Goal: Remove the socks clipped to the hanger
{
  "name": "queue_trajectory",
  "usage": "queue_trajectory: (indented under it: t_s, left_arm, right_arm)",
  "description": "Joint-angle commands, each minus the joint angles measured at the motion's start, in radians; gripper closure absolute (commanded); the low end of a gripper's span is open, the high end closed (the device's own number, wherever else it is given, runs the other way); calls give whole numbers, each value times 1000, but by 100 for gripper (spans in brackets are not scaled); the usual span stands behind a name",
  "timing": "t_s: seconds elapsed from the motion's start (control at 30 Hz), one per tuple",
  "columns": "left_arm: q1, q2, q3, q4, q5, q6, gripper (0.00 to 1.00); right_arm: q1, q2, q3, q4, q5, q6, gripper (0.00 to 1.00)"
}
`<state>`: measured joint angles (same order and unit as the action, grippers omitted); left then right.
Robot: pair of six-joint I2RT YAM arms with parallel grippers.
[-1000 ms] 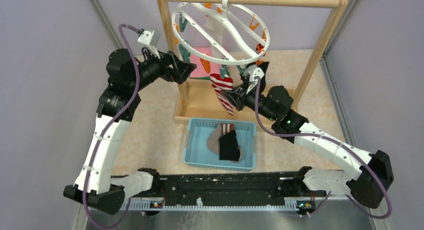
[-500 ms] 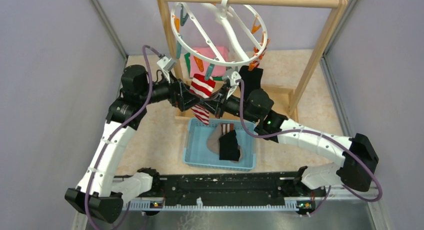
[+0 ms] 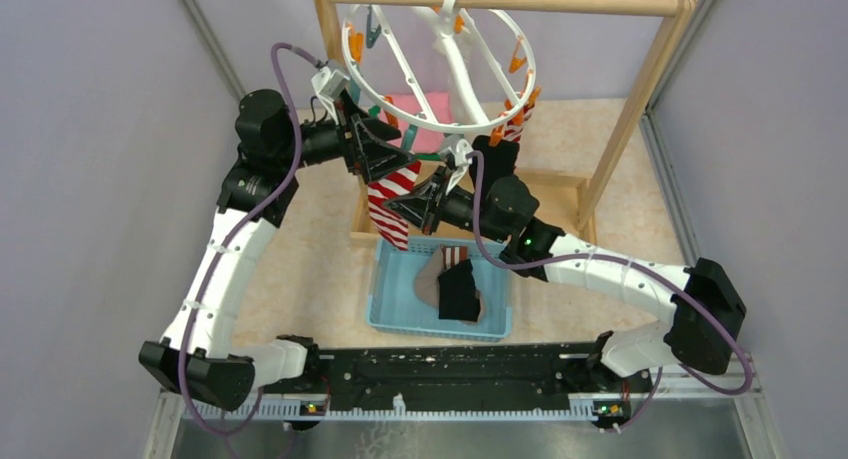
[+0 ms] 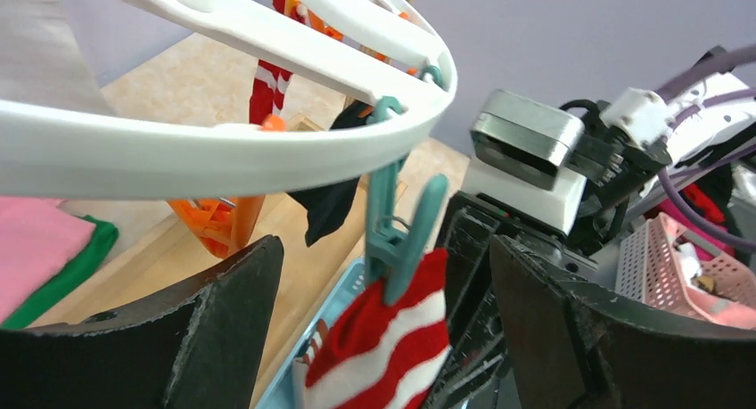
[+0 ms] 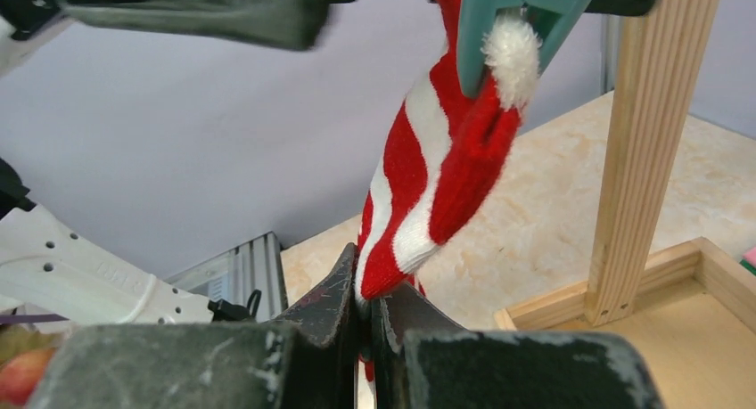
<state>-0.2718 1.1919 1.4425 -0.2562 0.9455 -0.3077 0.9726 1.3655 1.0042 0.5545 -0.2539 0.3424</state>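
The white ring hanger (image 3: 440, 64) hangs from the wooden bar. A teal clip (image 4: 399, 235) on its rim holds a red-and-white striped sock (image 3: 384, 195), which hangs stretched over the blue basket (image 3: 385, 299). My left gripper (image 3: 398, 157) is open, its fingers either side of that clip and the sock's top (image 4: 392, 342). My right gripper (image 3: 402, 207) is shut on the sock lower down (image 5: 428, 177). A black sock (image 4: 328, 204) and a second striped sock (image 4: 267, 79) hang from the far rim. A grey sock (image 3: 432, 279) and a black sock (image 3: 460, 291) lie in the basket.
The wooden rack frame (image 3: 620, 129) stands behind, with its post close to my right wrist (image 5: 655, 151). A folded pink-and-green cloth (image 3: 425, 114) lies behind the rack's base. Orange clips (image 4: 223, 222) hang along the rim. Grey walls close in both sides.
My left gripper moved from the sock's side to the teal clip at the rim. The right gripper stayed shut on the striped sock, which now hangs longer and straighter. The ring swung slightly.
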Motion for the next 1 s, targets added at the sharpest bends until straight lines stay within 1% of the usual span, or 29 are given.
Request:
queue_trajectory:
  t_s: [0.0,0.17,0.33,0.43,0.57,0.73,0.9,0.97]
  left_arm:
    - [-1,42,36,129,38,-92,9]
    - [-1,61,45,155,44,-123,13]
    - [-1,74,42,240,72,-218,18]
    - [-1,74,44,283,79,-259,19]
    - [0,73,33,286,70,-267,28]
    - [-1,68,20,270,37,-246,44]
    - [-1,68,36,230,-13,-220,77]
    - [-1,69,43,226,-26,-219,86]
  right_arm:
    - [11,0,46,68,-41,37,100]
    - [11,9,50,94,-97,71,100]
    - [11,12,45,109,-117,94,100]
    - [12,11,36,115,-113,100,100]
    - [11,12,27,124,-111,108,100]
    - [11,12,24,126,-113,113,100]
    - [11,10,20,122,-109,113,100]
    - [11,10,19,103,-101,108,100]
